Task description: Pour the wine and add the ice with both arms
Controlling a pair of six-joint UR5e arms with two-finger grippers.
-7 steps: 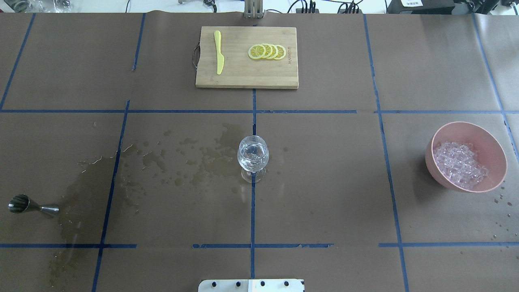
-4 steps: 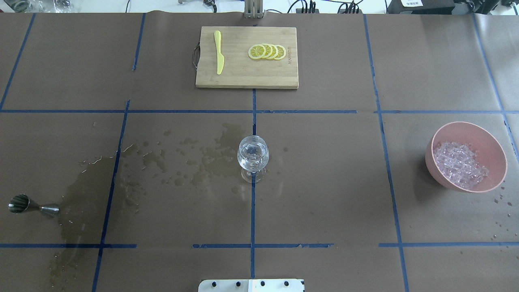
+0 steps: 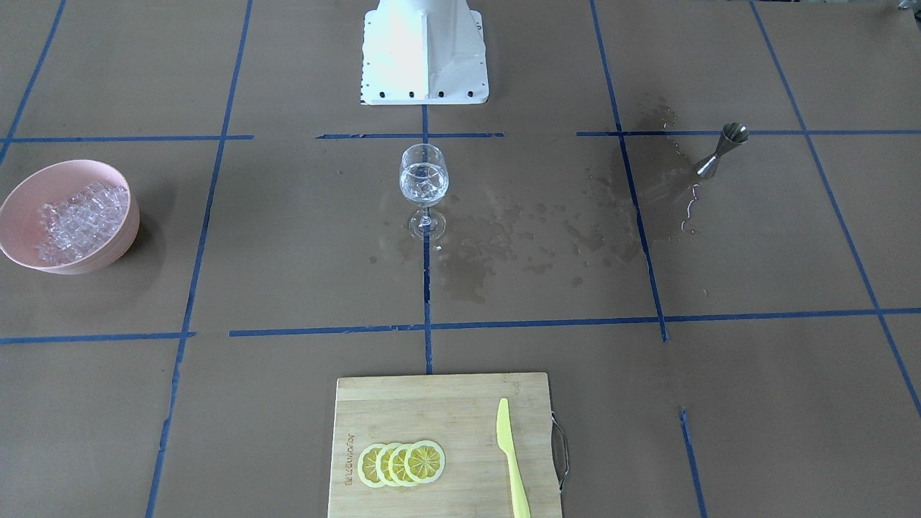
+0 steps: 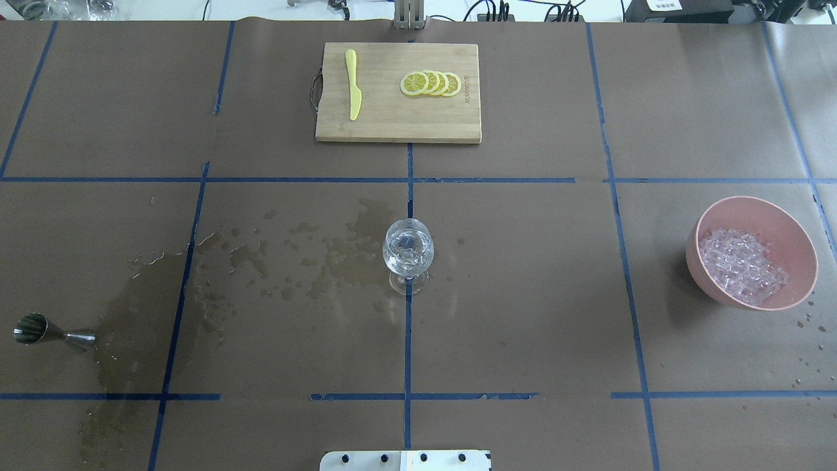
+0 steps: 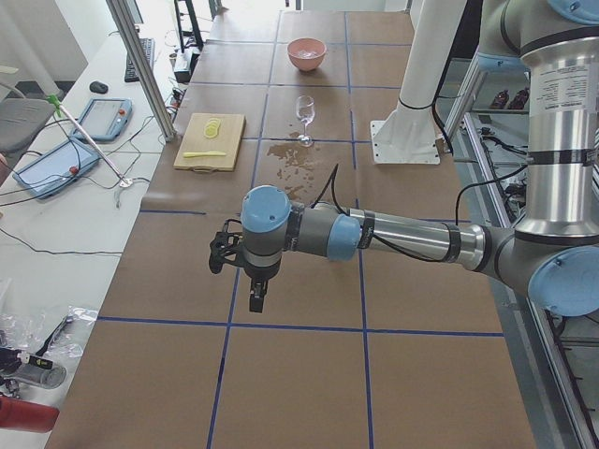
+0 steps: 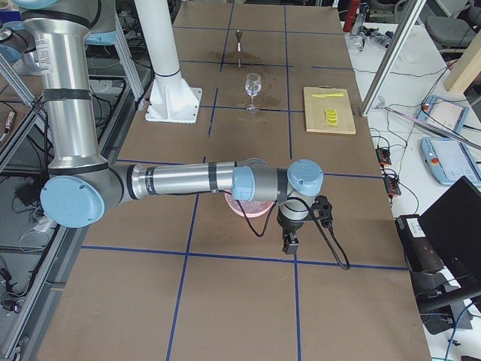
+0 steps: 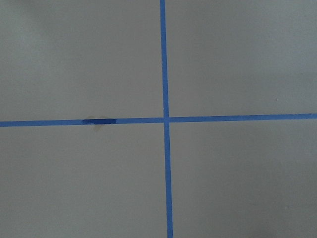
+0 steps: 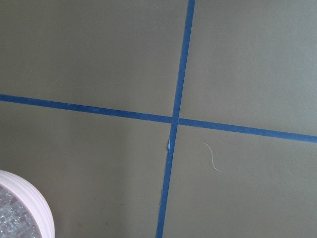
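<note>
Standing upright at the centre of the overhead view, a wine glass point(image 4: 408, 252) is recorded on the brown-papered counter point(image 4: 523, 294), its foot set on a blue tape line. The wine point(image 3: 424, 185), a clear liquid, is held in the glass bowl; whether cubes lie in it cannot be told. Dark wet stains point(image 4: 327, 258) are spread over the paper to the left of the glass, as far as a steel jigger point(image 4: 49, 335) standing upright at the left edge.

The ice point(image 4: 742, 265) is heaped in a pink bowl point(image 4: 794, 229) at the right edge of the overhead view, well apart from the glass. A wooden cutting board point(image 4: 392, 121) is noted at top centre, with four overlapping lemon slices point(image 4: 431, 84) and a yellow knife point(image 4: 353, 85) on it.

The left arm point(image 5: 402, 238) is stretched across the middle of the left side view, and the left gripper point(image 5: 255, 301) is pointed down over bare paper. The right arm point(image 6: 180, 180) is stretched across the right side view, the right gripper point(image 6: 289, 244) hanging just beside the bowl. Nothing is seen in either gripper, but whether each is released or clenched cannot be told. Only the bowl rim and some of the ice are caught in the lower left corner of the right wrist view.
</note>
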